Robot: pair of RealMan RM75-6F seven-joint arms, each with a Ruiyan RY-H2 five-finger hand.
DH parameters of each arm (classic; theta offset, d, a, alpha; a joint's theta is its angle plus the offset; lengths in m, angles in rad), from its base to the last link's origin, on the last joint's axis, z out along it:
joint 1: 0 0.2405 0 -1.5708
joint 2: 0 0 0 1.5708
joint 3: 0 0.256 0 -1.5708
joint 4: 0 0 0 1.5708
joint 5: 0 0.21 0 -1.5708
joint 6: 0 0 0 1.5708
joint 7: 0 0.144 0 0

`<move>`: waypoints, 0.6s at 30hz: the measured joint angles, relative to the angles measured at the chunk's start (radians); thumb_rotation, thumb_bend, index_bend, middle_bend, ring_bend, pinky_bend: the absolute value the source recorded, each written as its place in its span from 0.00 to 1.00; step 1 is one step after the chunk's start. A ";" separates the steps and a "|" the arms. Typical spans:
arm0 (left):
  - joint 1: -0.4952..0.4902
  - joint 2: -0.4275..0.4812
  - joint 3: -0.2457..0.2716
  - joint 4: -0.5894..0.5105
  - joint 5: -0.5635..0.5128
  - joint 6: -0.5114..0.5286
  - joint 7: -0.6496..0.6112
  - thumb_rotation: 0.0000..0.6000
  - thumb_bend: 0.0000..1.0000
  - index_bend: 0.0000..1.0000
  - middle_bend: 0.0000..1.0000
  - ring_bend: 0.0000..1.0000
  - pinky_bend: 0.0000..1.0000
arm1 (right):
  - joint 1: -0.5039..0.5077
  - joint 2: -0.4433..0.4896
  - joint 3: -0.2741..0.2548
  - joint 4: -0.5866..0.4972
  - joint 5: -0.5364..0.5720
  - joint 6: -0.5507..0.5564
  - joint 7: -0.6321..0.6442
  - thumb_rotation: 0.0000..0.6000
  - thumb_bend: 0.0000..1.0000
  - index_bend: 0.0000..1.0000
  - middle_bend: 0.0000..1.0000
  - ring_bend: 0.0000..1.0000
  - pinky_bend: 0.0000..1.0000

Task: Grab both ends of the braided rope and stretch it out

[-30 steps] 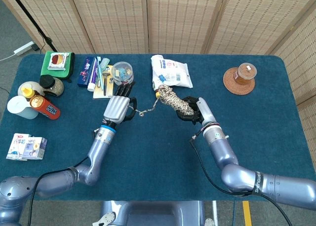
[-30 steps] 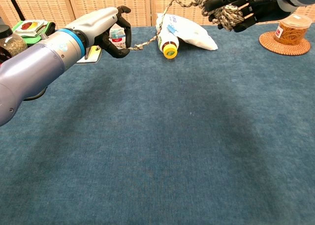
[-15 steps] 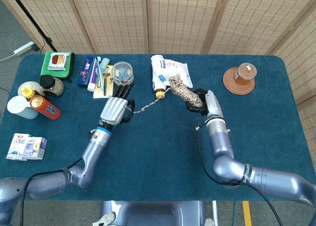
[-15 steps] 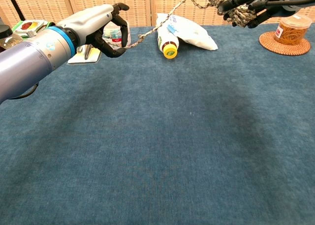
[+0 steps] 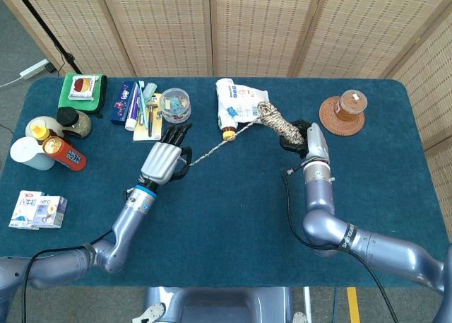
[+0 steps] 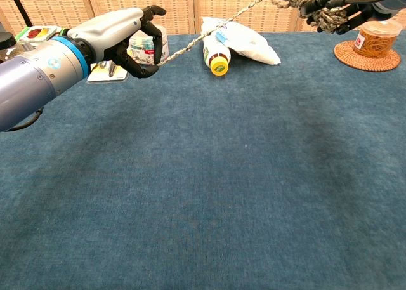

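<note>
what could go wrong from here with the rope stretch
1. The right hand holds the rope as a bundled coil, not an end; pulling wider may only tighten the knot of loops rather than pay it out.
2. The left hand seems to pinch only the thin end, which could slip out under tension.
3. The taut strand passes just over the small bottle and white bag; dipping could drag or roll them.

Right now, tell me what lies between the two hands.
In the head view, a taut strand of the rope runs from the left hand to the bunched coil at the right hand, passing a bottle lying by a white bag.
</note>
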 measured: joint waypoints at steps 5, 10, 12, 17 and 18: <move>0.009 0.010 0.004 -0.008 0.011 0.002 -0.006 1.00 0.37 0.66 0.00 0.00 0.00 | -0.009 -0.013 0.013 0.035 0.005 -0.003 -0.020 1.00 1.00 0.68 0.74 0.58 0.81; 0.016 0.019 0.004 -0.017 0.021 0.003 -0.009 1.00 0.37 0.66 0.00 0.00 0.00 | -0.014 -0.029 0.023 0.067 0.001 -0.002 -0.040 1.00 1.00 0.68 0.74 0.58 0.81; 0.018 0.020 0.004 -0.020 0.023 0.003 -0.009 1.00 0.37 0.66 0.00 0.00 0.00 | -0.017 -0.033 0.029 0.075 -0.002 -0.003 -0.046 1.00 1.00 0.68 0.74 0.58 0.81; 0.024 0.025 0.008 -0.038 0.030 0.001 -0.007 1.00 0.37 0.66 0.00 0.00 0.00 | -0.020 -0.045 0.044 0.105 -0.007 0.009 -0.068 1.00 1.00 0.68 0.74 0.58 0.81; 0.025 0.026 0.010 -0.041 0.032 0.001 -0.007 1.00 0.37 0.66 0.00 0.00 0.00 | -0.021 -0.048 0.047 0.111 -0.008 0.011 -0.072 1.00 1.00 0.68 0.74 0.58 0.81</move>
